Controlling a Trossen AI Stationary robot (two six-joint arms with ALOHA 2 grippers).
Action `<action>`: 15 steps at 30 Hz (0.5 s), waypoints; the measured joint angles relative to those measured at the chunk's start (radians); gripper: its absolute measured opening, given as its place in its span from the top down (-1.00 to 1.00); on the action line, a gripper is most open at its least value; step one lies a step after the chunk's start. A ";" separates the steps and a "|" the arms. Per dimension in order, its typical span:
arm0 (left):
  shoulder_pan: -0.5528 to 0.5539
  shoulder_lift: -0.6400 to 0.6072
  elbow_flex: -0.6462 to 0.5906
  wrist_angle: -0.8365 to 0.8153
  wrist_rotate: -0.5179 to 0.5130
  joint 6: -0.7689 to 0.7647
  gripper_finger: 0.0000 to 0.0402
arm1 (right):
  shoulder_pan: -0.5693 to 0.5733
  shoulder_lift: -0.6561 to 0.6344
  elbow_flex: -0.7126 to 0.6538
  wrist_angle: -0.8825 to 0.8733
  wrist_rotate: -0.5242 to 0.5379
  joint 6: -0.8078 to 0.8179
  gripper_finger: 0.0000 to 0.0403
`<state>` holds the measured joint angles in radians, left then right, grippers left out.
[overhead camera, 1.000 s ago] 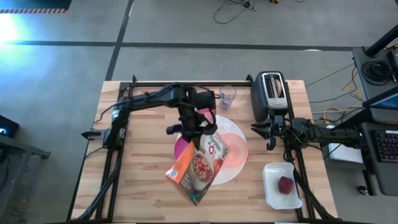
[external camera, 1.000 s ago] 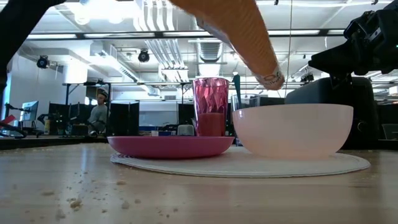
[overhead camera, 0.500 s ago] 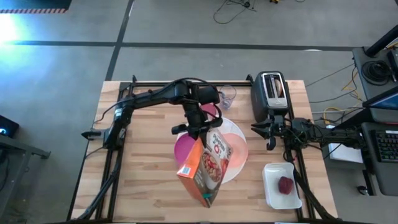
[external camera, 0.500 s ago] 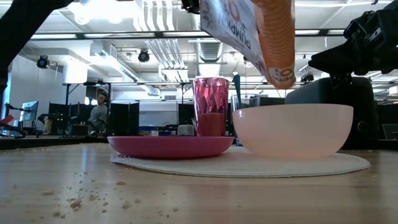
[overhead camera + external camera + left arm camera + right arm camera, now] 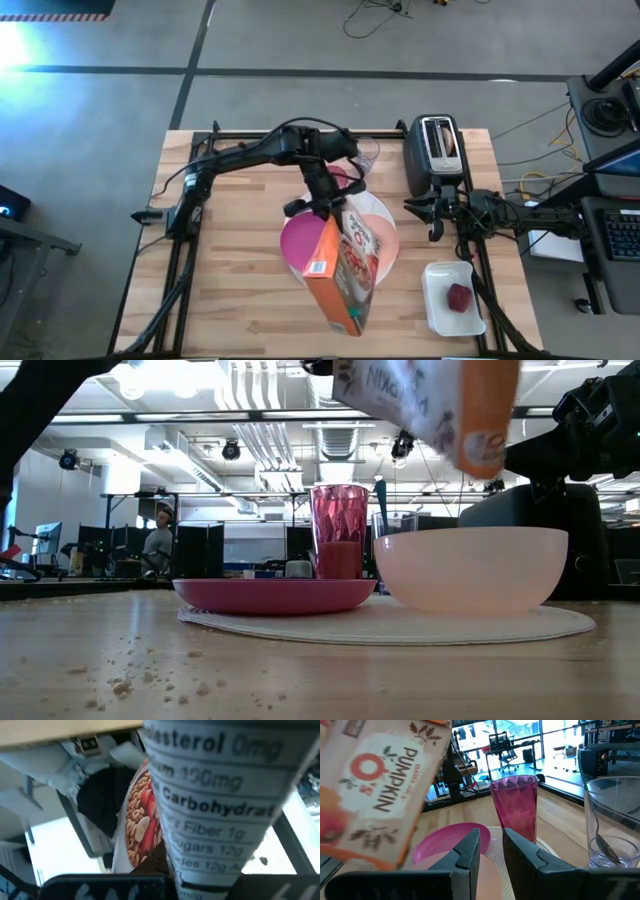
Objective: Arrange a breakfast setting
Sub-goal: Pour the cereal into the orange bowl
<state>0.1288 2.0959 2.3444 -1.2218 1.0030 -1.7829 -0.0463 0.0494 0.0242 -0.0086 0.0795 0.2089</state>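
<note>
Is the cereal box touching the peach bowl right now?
Apart. The low view shows the cereal box hanging above the peach bowl, with background visible between its lowest corner and the rim.

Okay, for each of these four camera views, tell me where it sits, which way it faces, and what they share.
High view: overhead, straight down on the table; both arms show.
Low view: tabletop level, facing the peach bowl and the room.
Left wrist view: on the left arm, filled by the cereal box.
Right wrist view: past the right hand toward the pink cup.
Shared: the cereal box shows in every view.
</note>
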 joint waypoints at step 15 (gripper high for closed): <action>0.025 0.045 0.000 0.021 0.127 -0.035 1.00 | 0.000 0.000 0.000 0.000 0.000 0.000 0.64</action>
<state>0.1543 2.1407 2.3444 -1.2004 1.1297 -1.8175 -0.0463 0.0490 0.0242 -0.0086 0.0794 0.2091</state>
